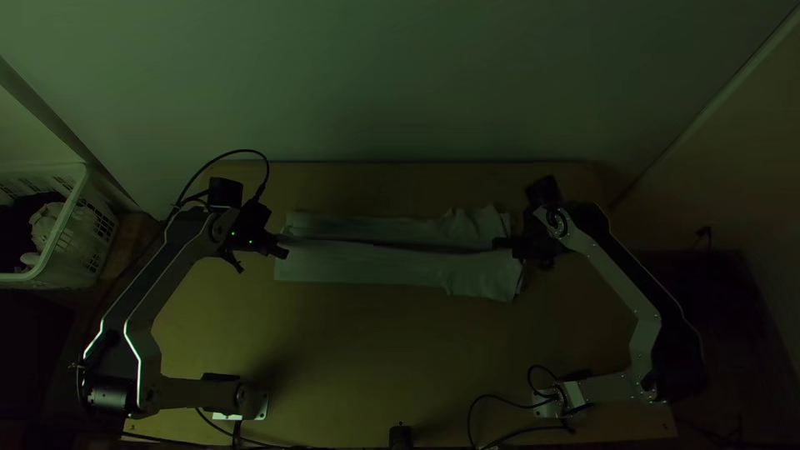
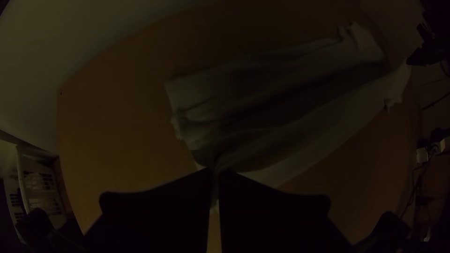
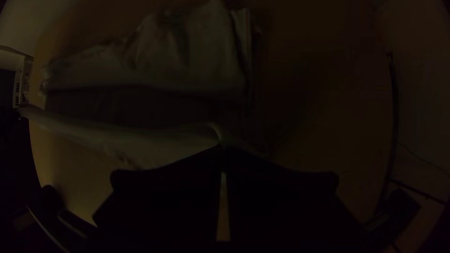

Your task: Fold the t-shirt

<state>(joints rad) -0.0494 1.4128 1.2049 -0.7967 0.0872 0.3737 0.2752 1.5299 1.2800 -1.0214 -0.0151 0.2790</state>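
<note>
T-shirt (image 1: 362, 262), folded into a long strip and lying crosswise on the table between and around the two grippers. The left gripper (image 1: 285, 248) has its fingers pressed together on a pinch of the shirt at one end; the right gripper (image 1: 502, 243) is likewise clamped on the cloth near the other end. Between them runs the held edge, with a dark, shaded band along its far side. The cloth is wider and more creased beside the right gripper, straighter-edged beside the left. On the base side of both grippers, the table (image 1: 375, 333) offers a broad stretch of room for moving; beyond them, a narrower strip ends at the pale wall (image 1: 400, 92). Outward from the left gripper, well apart, stands a white basket (image 1: 92, 237) holding pale cloth (image 1: 46, 221).
</note>
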